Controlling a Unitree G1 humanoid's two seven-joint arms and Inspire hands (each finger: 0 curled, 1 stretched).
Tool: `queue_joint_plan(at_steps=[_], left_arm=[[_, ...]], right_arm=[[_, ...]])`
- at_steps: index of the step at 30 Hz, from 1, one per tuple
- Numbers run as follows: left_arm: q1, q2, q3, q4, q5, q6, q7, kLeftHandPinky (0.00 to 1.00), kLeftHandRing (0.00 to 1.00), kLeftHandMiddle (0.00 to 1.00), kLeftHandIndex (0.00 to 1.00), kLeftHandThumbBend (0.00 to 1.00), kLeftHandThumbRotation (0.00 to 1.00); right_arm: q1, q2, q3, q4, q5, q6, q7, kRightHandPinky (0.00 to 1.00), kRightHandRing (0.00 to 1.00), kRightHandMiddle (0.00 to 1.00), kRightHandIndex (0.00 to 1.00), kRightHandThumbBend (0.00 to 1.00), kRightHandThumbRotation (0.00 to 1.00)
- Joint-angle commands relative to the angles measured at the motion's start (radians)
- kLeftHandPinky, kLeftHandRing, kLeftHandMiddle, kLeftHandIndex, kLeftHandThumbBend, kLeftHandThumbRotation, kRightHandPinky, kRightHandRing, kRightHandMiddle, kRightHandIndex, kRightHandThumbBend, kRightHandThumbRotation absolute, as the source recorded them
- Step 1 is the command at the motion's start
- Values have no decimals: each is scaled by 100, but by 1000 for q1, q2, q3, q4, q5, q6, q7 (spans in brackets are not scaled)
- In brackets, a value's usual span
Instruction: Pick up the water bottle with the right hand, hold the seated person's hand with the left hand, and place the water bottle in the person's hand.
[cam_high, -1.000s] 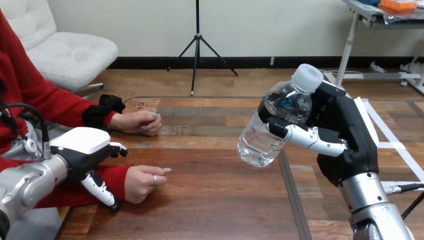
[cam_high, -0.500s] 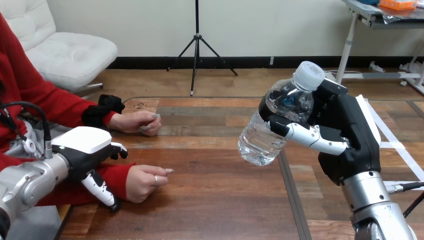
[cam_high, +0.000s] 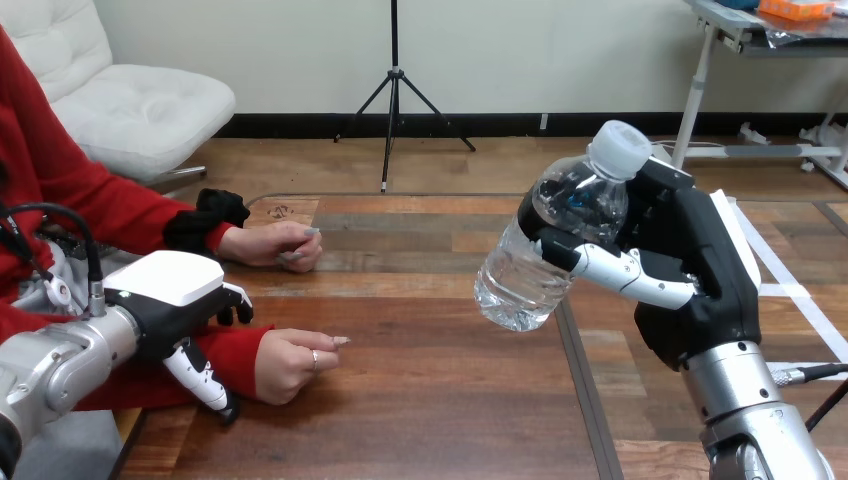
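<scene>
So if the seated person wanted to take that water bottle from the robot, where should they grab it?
Probably the clear lower half, coming from the view's left and slightly below. The water bottle is tilted above the table, cap up and to the right. The right hand curls round its upper part, so the base end is bare and points down-left.

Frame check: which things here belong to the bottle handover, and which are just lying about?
Part of the job: water bottle, gripped off the table by the right robot hand; left robot hand, at the wrist of the person's nearer hand, which lies closed on the table.
Not part of it: the person's farther hand, resting on the table.
</scene>
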Motion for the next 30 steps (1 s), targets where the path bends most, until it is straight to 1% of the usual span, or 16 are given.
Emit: queue_joint_plan(at_steps=[1, 6, 10, 12, 15, 18, 21, 27, 30], left_arm=[[32, -19, -48, 11, 39, 19, 4, 61, 66, 69, 69, 100, 26], [36, -28, -57, 15, 41, 28, 12, 55, 60, 62, 62, 100, 22], [35, -37, -66, 25, 40, 30, 18, 52, 56, 59, 59, 100, 19], [34, -38, -70, 28, 40, 27, 21, 51, 56, 59, 58, 100, 18], [31, -42, -77, 32, 43, 31, 15, 52, 56, 60, 59, 99, 17], [29, -44, -78, 32, 39, 36, -1, 52, 56, 60, 59, 98, 17], [30, -47, -76, 38, 33, 33, 1, 52, 56, 60, 59, 98, 16], [29, -51, -77, 43, 33, 36, 1, 52, 56, 59, 58, 98, 14], [31, -50, -78, 43, 34, 32, 7, 51, 55, 58, 56, 97, 12]], right_arm=[[-44, -12, -7, -92, 16, 0, -9, 27, 33, 42, 44, 81, 0], [-43, -12, -6, -104, 14, 6, -11, 27, 32, 41, 44, 80, 0], [-41, -11, -6, -118, 24, 20, -12, 26, 32, 41, 44, 80, 0], [-40, -11, -6, -124, 23, 26, -15, 26, 32, 41, 44, 79, 0], [-39, -8, -8, -132, 37, 38, -14, 25, 31, 41, 44, 79, 0], [-38, -7, -8, -140, 37, 47, -17, 25, 31, 40, 44, 79, 0], [-41, -5, -10, -136, 42, 44, -12, 26, 31, 40, 44, 79, 0], [-40, -5, -7, -143, 26, 46, -21, 26, 31, 41, 44, 79, 0], [-40, -2, -7, -145, 34, 52, -20, 26, 32, 41, 43, 79, 0]])
